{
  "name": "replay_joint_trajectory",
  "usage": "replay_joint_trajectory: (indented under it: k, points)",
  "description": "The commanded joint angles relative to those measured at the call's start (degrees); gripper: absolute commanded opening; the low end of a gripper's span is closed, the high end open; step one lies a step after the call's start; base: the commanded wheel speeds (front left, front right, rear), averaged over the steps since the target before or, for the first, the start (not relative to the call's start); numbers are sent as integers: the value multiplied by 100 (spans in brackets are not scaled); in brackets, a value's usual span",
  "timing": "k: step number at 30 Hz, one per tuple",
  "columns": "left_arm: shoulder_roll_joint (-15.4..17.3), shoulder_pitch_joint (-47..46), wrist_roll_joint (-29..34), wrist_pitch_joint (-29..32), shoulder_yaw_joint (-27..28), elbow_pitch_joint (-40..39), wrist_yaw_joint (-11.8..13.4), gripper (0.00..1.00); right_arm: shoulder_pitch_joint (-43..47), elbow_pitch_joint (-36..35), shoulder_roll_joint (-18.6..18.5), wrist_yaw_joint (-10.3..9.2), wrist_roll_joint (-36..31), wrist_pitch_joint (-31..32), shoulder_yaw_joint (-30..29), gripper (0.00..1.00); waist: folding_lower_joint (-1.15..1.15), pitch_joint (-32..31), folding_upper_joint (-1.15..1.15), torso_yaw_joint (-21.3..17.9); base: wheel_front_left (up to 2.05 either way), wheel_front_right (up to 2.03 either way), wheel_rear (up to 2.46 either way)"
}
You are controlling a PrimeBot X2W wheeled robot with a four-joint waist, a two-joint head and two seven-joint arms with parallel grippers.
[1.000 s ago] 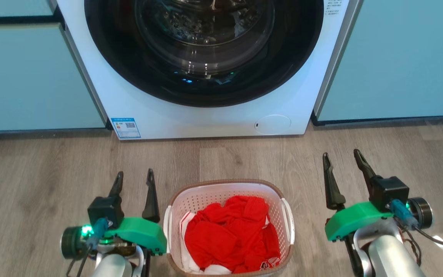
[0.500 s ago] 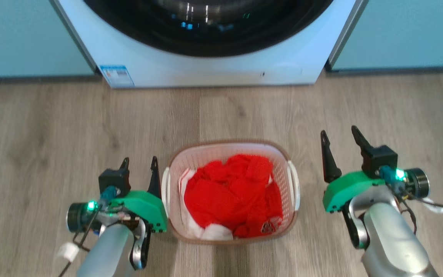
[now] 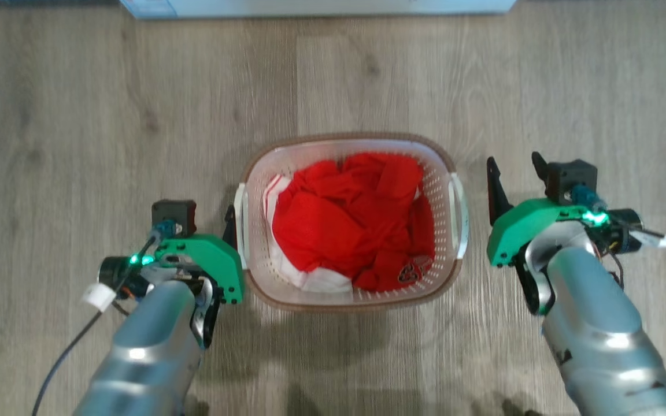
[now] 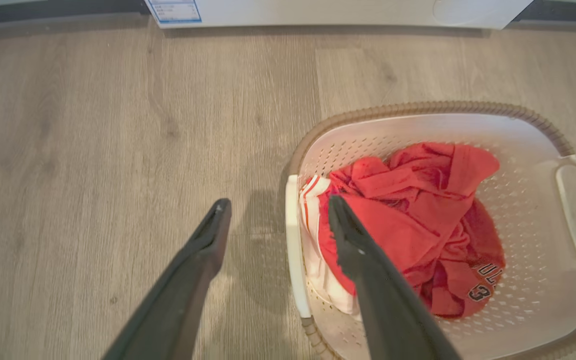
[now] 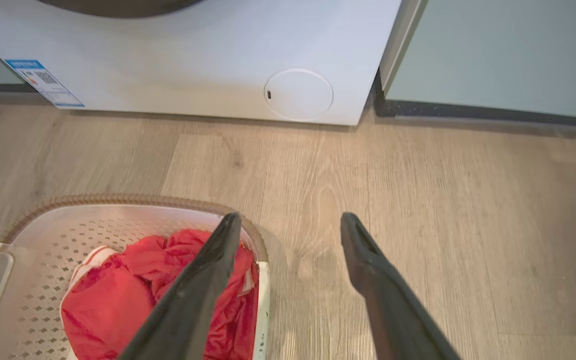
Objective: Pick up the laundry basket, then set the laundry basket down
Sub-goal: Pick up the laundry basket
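Laundry basket (image 3: pixel 347 137) upright on wood floor (image 3: pixel 78 115), btwn the two grippers, w/ red clothes (image 3: pixel 344 225) and a bit of white cloth (image 3: pixel 324 281) inside.

Left gripper (image 4: pixel 279 201): fingers spread wide, nothing held. In head view, inner finger (image 3: pixel 230 222) just outside basket's left handle (image 3: pixel 241 202), v. close; touching or not, can't tell. In left wrist view, same finger crossing in front of the clothes, outer finger over bare floor.

Right gripper (image 3: pixel 513 159): fingers also wide apart, nothing btwn them but floor. Inner finger near right handle (image 3: pixel 459 208), strip of floor showing btwn, so apart.

Basket on the inner-finger side of each gripper, approx level w/ the fingertips.

Washer base (image 5: pixel 193 65) well beyond the fingertips, w/ round cap (image 5: pixel 298 94) and blue label (image 5: pixel 43 82); pale cabinet (image 5: pixel 493 50) beside it.
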Motion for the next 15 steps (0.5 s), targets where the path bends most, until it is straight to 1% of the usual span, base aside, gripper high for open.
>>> replay_joint_trajectory:
  k: [1,8,15]
  points:
    - [96,-181,-90,-30,31,99,-38,100,-112,21,-6,41,81,-18,135,100,-2,377,0,5,0,0,0]
    - [96,-679,-425,36,-510,771,-201,100,-543,806,-6,41,421,215,476,100,-2,867,0,-24,0,0,0]
    - [96,-1088,-768,369,-883,1105,-495,100,-934,1318,-6,41,908,455,809,100,-2,1226,0,-56,0,0,0]
